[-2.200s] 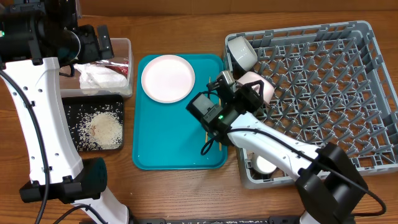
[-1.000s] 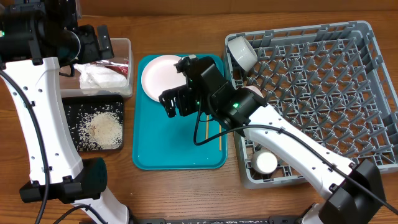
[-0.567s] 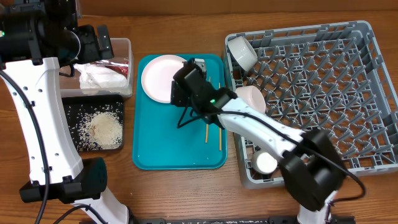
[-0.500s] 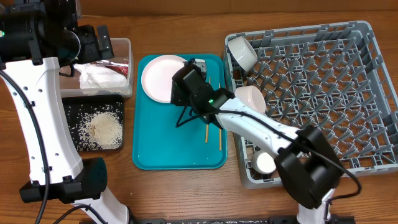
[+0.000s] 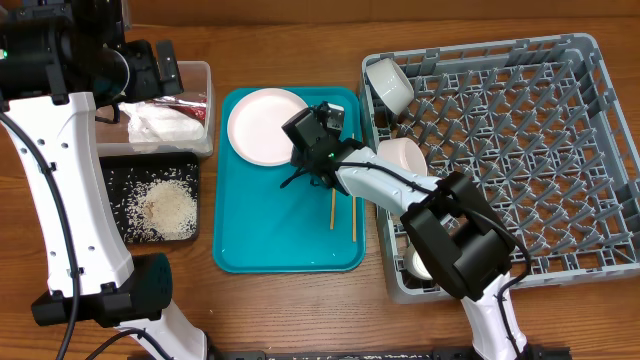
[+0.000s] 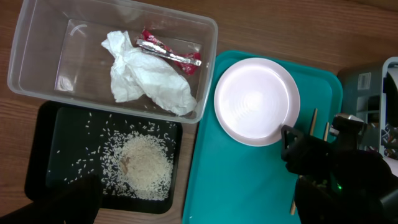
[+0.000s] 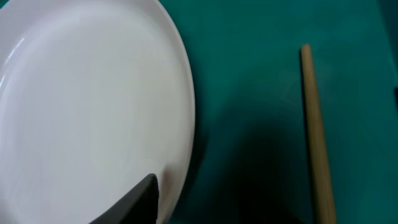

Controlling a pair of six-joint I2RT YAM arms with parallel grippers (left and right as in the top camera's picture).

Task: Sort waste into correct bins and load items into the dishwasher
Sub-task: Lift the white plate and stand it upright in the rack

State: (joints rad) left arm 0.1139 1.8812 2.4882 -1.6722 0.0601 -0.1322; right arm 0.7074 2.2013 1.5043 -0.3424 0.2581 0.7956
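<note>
The small white plate (image 5: pixel 266 124) lies at the back of the teal tray (image 5: pixel 255 230). My right gripper (image 5: pixel 297 170) is low at the plate's right rim and looks open. In the right wrist view one dark finger (image 7: pixel 140 198) lies over the plate's rim (image 7: pixel 93 106); the other finger is hidden. Two chopsticks (image 5: pixel 334 207) lie on the tray just right of it, one close in the right wrist view (image 7: pixel 316 143). My left gripper (image 5: pixel 160 62) is open and empty above the clear tub (image 5: pixel 205 75), which holds the napkin (image 6: pixel 149 78) and wrapper (image 6: pixel 169 53). Rice (image 6: pixel 144 165) lies in the black tray (image 6: pixel 50 124).
The grey dish rack (image 5: pixel 520 150) fills the right side, close against the teal tray. It holds two white bowls (image 5: pixel 388 85) (image 5: pixel 405 155) at its left edge and another round white dish (image 5: pixel 426 262) at its front left corner. The large plate is out of view.
My right arm has swung from the rack's left edge over the teal tray and come down at the small plate's right rim. The left arm has not moved.
</note>
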